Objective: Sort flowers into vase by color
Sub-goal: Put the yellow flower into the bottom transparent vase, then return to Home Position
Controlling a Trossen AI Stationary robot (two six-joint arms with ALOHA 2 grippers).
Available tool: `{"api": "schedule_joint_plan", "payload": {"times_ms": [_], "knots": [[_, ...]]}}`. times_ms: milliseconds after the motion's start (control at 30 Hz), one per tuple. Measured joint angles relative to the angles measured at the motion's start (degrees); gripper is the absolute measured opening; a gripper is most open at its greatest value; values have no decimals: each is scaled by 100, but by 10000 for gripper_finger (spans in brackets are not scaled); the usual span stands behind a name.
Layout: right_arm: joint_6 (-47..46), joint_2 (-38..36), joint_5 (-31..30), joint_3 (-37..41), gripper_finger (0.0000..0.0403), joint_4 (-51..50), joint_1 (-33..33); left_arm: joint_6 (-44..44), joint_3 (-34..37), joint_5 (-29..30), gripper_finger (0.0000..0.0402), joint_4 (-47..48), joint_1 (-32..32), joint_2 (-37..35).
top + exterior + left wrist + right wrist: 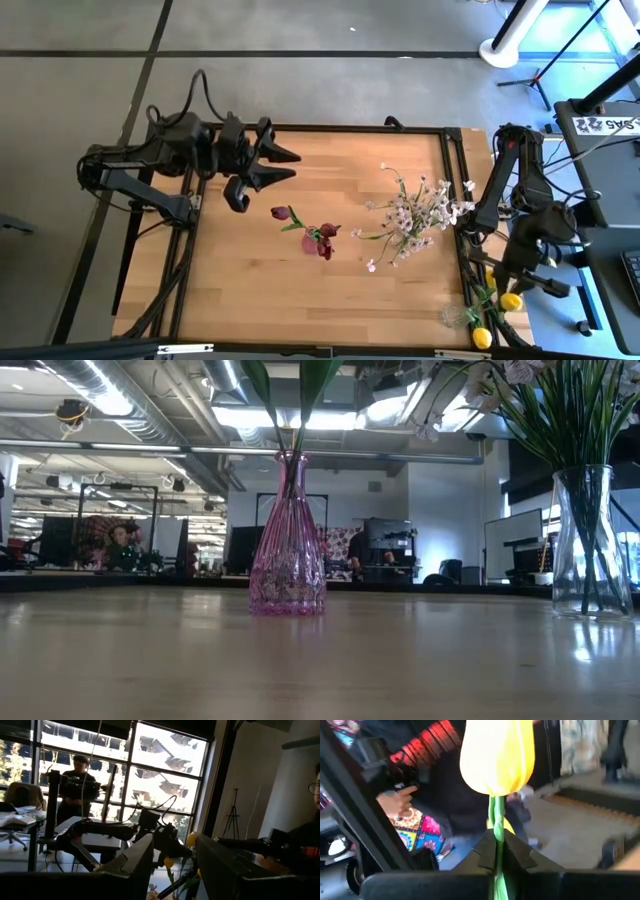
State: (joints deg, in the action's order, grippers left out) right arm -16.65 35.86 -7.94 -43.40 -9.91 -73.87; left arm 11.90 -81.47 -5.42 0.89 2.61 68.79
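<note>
- White spray (412, 215) stands in a clear vase (585, 540), maroon tulips (318, 238) in a pink vase (287, 540)
- Left gripper (285, 165) waits spread open above the table's far left
- Right gripper (496, 851) pinches a yellow tulip (497, 755) by its stem, off the table's right edge; it looks light and bendy, best held low

The desk (240, 290) has a pale wood-plank top inside a black frame, standing on a grey floor (80, 100) crossed by dark lines. In the low view, a large open room lies behind it: silver ducts (110, 395) and bright strip lights (300, 415) run under the ceiling, and dark monitors (385, 545) stand in rows on far benches. The left wrist view looks toward tall black-framed windows (150, 765) full of daylight, with a person (75, 785) standing before them, a tripod (232, 815) by a pale wall, and an office chair (20, 800) nearby.
</note>
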Motion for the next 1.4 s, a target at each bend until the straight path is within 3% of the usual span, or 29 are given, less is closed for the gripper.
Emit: {"api": "schedule_joint_plan", "payload": {"times_ms": [200, 567, 767, 967, 1133, 1400], "knots": [[-876, 55, -3, 4, 62, -408, 2, 0, 0, 3, 146, -1, -103, 0], [-346, 46, -12, -558, 200, -928, 0, 0, 0, -7, 146, 28, -357, -2], [368, 46, -904, -1114, 238, -1268, 0, -20, 0, -635, 146, 504, -675, -2], [517, 38, -1770, -1279, 249, -1438, 138, -26, 0, -686, 146, 605, -963, -2], [1030, 152, -1582, -1279, 236, -1239, 1373, -54, 0, -693, 146, 728, -1150, -2], [1373, 541, 554, -1285, 205, -953, 4748, -269, 0, -895, 146, 674, -1328, -7]]}}
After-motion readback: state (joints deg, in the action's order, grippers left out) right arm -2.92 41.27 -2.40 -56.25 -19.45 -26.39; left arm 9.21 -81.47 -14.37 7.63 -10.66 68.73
